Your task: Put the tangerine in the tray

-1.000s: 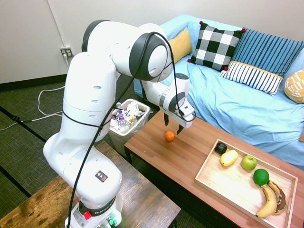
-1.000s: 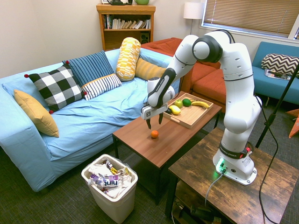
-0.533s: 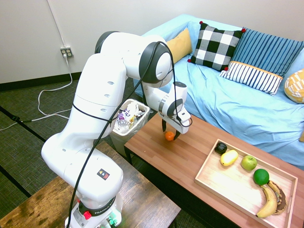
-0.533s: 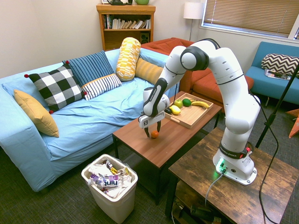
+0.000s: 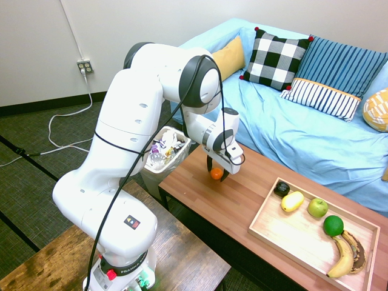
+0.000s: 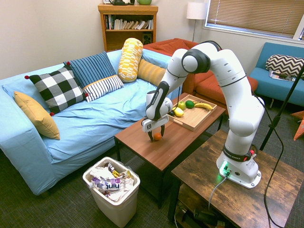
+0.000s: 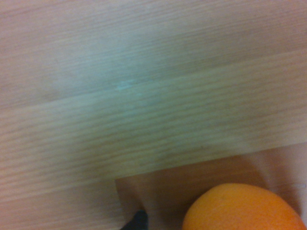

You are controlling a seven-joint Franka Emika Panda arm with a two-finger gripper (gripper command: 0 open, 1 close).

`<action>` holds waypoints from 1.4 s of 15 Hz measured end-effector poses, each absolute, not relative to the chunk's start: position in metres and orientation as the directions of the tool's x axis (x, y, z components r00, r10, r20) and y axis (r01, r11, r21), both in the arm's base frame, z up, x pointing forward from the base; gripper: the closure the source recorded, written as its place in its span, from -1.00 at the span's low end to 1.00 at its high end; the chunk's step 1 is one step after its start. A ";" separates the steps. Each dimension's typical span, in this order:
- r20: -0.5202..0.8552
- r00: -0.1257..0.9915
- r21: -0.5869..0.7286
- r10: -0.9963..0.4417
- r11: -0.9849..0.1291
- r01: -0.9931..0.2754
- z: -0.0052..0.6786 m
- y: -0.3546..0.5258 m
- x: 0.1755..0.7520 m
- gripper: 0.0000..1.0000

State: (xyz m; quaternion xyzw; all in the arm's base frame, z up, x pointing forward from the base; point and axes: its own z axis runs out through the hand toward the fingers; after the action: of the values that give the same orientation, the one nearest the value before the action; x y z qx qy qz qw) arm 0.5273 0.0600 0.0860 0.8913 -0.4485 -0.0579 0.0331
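Observation:
The tangerine (image 5: 216,173) (image 6: 157,137) (image 7: 242,208) is a small bright-orange fruit resting on the brown coffee table (image 5: 242,206) near its bin-side end. My gripper (image 5: 216,174) (image 6: 156,137) is down at table height, open, with one finger on each side of the tangerine. The fruit fills the wrist view's lower edge, close and blurred. The tray (image 5: 270,233) (image 6: 190,121) is a shallow light-wood rectangle at the table's other end, well away from the gripper.
In the tray lie a yellow fruit (image 5: 292,201), a green apple (image 5: 317,208), a lime (image 5: 333,225), a banana (image 5: 344,259) and a dark item (image 5: 281,188). A full white bin (image 5: 162,153) stands beside the table's end. The blue sofa (image 5: 315,133) runs behind it.
The arm came down and slightly toward the table's end, bringing the open fingers from above the tangerine to either side of it. The tangerine has not moved.

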 end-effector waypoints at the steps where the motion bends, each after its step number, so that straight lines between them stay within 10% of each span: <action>1: -0.077 0.590 0.112 -0.804 -0.595 -0.796 0.085 0.060 0.526 1.00; 11: -0.051 0.585 0.078 -0.810 -0.587 -0.806 0.153 0.032 0.546 1.00; 21: 0.072 0.335 0.053 -0.940 -0.332 -0.942 0.284 -0.267 0.549 1.00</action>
State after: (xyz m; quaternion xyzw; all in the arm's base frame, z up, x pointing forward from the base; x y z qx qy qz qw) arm 0.5495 -0.2672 0.2839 0.8159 -0.5765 0.0142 0.0424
